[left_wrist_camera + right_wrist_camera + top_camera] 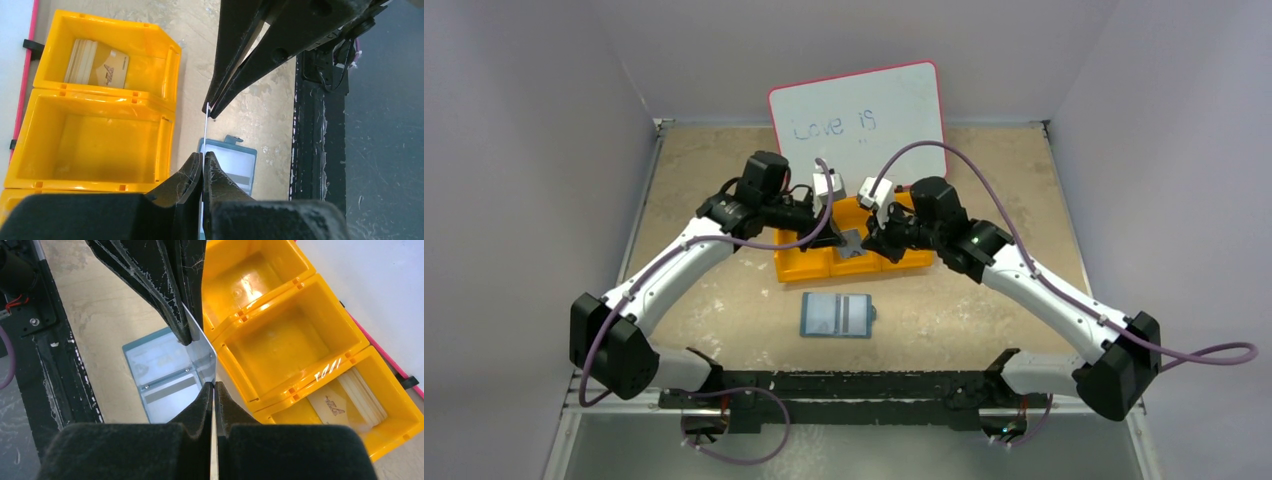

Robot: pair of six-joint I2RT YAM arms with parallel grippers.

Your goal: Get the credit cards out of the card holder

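One thin silver-grey credit card (pixel 852 240) is up in the air, pinched at both ends. My left gripper (pixel 202 157) is clamped tight on one short end and my right gripper (pixel 213 386) is squeezed shut on the other, so the card bridges the two sets of tips. Its long axis runs left to right, straight from jaw to jaw, and from the left wrist I see it as little more than a bright line. It hangs over the near side of the orange three-compartment plastic bin (pixel 794 268).

The small teal-blue bifold card holder (pixel 837 315) lies open and flat on the table, well apart from both grippers, between the bin and my bases.

A stack of tan cards (pixel 97 62) sits in the bin's right-end compartment. My right arm is the nearer one to it, so I'd expect the left jaws to let go and the right to carry the card over. Both ends gripped means no pulling apart, or it bends.
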